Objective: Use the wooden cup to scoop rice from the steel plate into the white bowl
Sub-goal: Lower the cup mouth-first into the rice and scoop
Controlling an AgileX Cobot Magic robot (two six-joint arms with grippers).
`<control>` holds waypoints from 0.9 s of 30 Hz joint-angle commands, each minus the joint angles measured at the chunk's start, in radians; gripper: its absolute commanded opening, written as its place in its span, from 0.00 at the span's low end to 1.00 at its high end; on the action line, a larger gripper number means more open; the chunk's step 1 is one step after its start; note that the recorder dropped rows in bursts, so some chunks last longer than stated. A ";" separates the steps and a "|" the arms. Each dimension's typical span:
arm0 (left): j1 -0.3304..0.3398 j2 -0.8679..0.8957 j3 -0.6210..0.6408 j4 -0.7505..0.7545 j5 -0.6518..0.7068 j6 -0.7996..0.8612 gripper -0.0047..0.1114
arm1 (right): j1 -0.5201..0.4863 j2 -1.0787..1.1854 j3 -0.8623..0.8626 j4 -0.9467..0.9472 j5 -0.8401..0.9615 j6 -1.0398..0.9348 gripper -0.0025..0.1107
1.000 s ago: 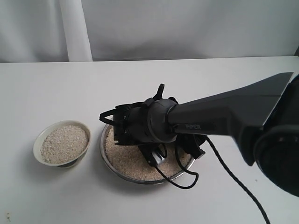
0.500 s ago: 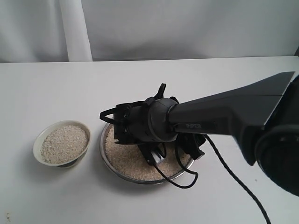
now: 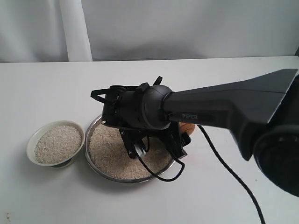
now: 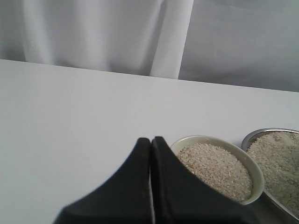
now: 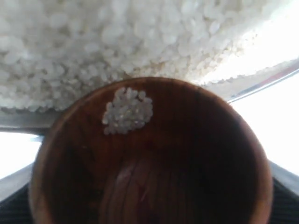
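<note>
The steel plate (image 3: pixel 87 151) holds a bed of rice (image 3: pixel 112 151) mid-table. Just left of it stands the white bowl (image 3: pixel 29 147), heaped with rice (image 3: pixel 53 143). My right gripper (image 3: pixel 180 136) hangs low over the plate's right side, shut on the wooden cup (image 3: pixel 187 127). Close up, the wooden cup (image 5: pixel 149 154) fills the right wrist view, tipped toward the plate's rice (image 5: pixel 140 37), with a small clump of grains (image 5: pixel 127 111) inside. My left gripper (image 4: pixel 150 142) is shut and empty, beside the white bowl (image 4: pixel 205 138) and the steel plate (image 4: pixel 261 132). It is out of the exterior view.
The right arm's dark wrist housing (image 3: pixel 140 109) and its loose cable (image 3: pixel 163 176) cover much of the plate. A white curtain (image 3: pixel 74 28) backs the white table (image 3: pixel 46 93). Bare tabletop lies behind and in front of the vessels.
The right wrist has swung left and turned over the plate. The plate has slid left, and the bowl has shifted left with it.
</note>
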 commanded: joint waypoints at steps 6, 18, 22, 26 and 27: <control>-0.002 0.000 0.002 -0.001 -0.006 -0.004 0.04 | 0.007 -0.006 -0.006 -0.085 -0.028 -0.003 0.02; -0.002 0.000 0.002 -0.001 -0.006 -0.004 0.04 | 0.019 -0.050 -0.006 -0.087 -0.028 -0.041 0.02; -0.002 0.000 0.002 -0.001 -0.006 -0.004 0.04 | 0.019 -0.041 -0.006 -0.042 -0.028 -0.046 0.02; -0.002 0.000 0.002 -0.001 -0.006 -0.004 0.04 | 0.029 -0.029 -0.006 -0.056 -0.028 -0.049 0.02; -0.002 0.000 0.002 -0.001 -0.006 -0.004 0.04 | 0.029 -0.027 -0.006 -0.059 -0.028 -0.052 0.02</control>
